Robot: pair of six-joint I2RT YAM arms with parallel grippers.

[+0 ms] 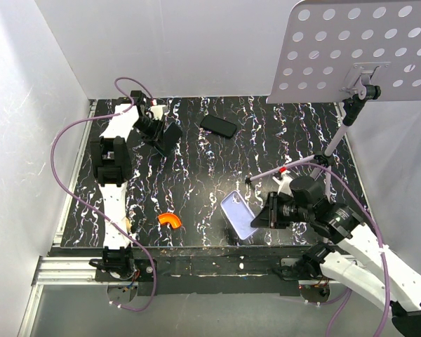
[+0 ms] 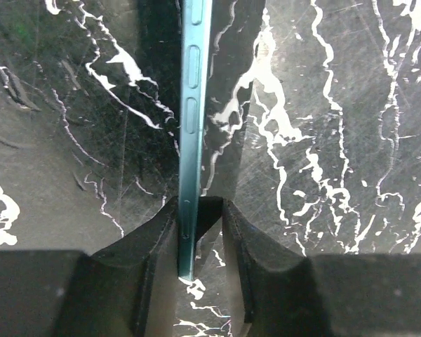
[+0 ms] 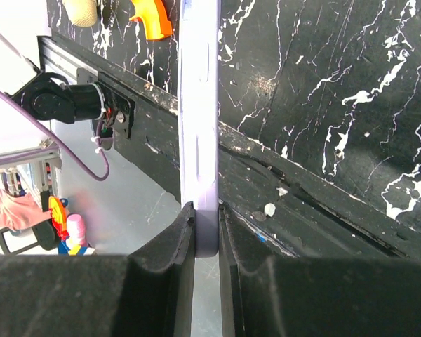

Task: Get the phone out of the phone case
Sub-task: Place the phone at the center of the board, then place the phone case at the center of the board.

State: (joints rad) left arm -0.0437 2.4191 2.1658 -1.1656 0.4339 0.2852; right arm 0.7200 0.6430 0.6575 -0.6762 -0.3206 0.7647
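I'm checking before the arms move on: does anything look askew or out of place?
The teal phone sits edge-on in the left gripper, against one finger with a gap at the other, so it looks loosely held. The right gripper clamps the lavender case squarely.

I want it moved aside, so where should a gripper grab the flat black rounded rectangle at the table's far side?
Probably pinch the flat black rounded rectangle across its short width at mid-length, from above: it lies flat, both long edges free.
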